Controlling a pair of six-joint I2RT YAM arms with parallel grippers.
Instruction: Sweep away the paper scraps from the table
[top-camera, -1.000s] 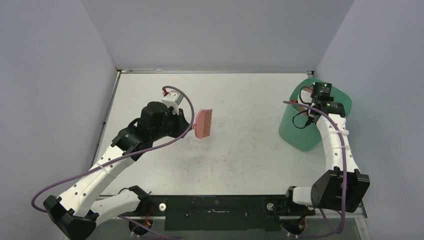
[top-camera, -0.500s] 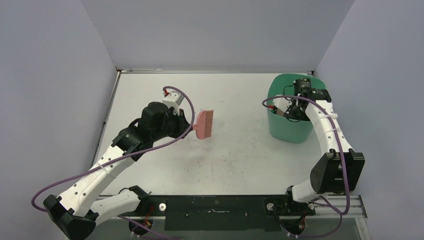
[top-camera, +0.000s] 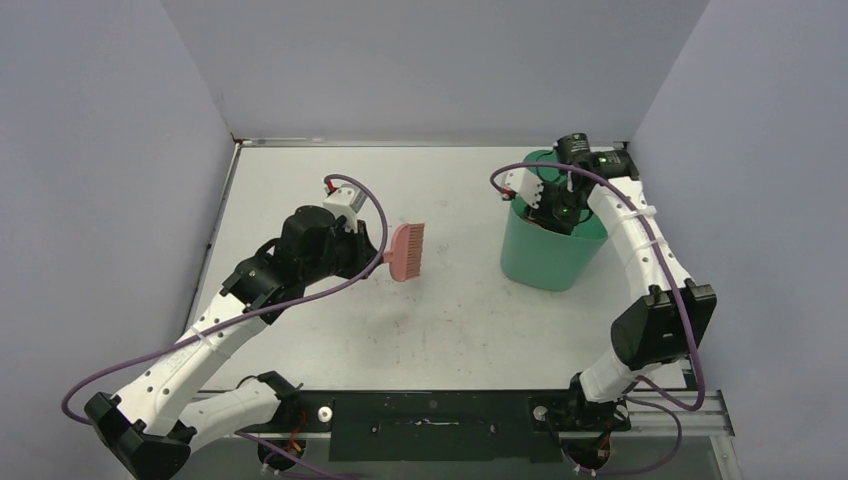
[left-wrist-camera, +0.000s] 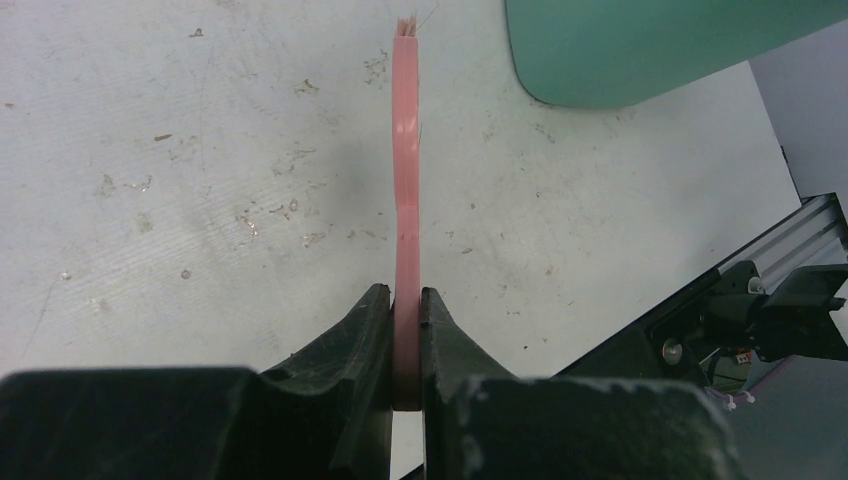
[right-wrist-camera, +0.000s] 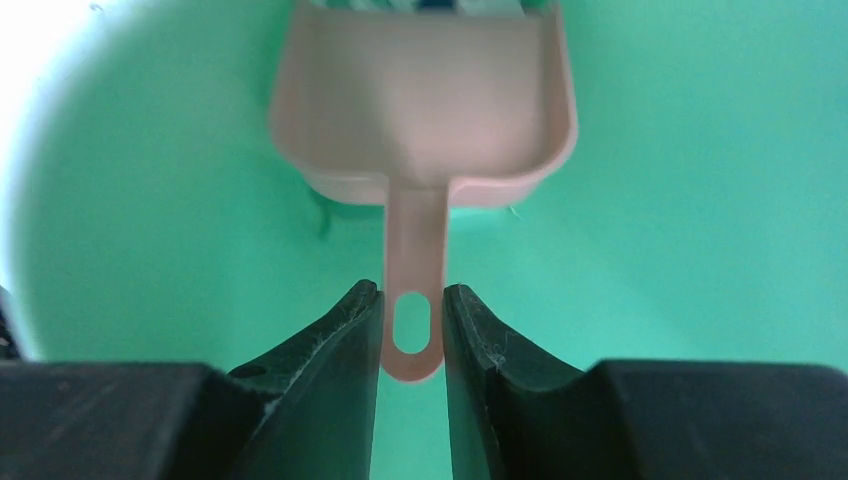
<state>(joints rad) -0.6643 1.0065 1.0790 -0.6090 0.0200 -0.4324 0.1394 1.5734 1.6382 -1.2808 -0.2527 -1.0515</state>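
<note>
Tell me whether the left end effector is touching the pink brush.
Touching. The left wrist view shows the left end effector with both fingers pressed flush against the pink brush at its handle, no gap on either side.

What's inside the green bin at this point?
The pink dustpan, pointing mouth-first into the green bin, its handle pinched by the right gripper. Pale and dark bits show past its lip, too blurred to identify. The pan covers the bin's bottom.
</note>
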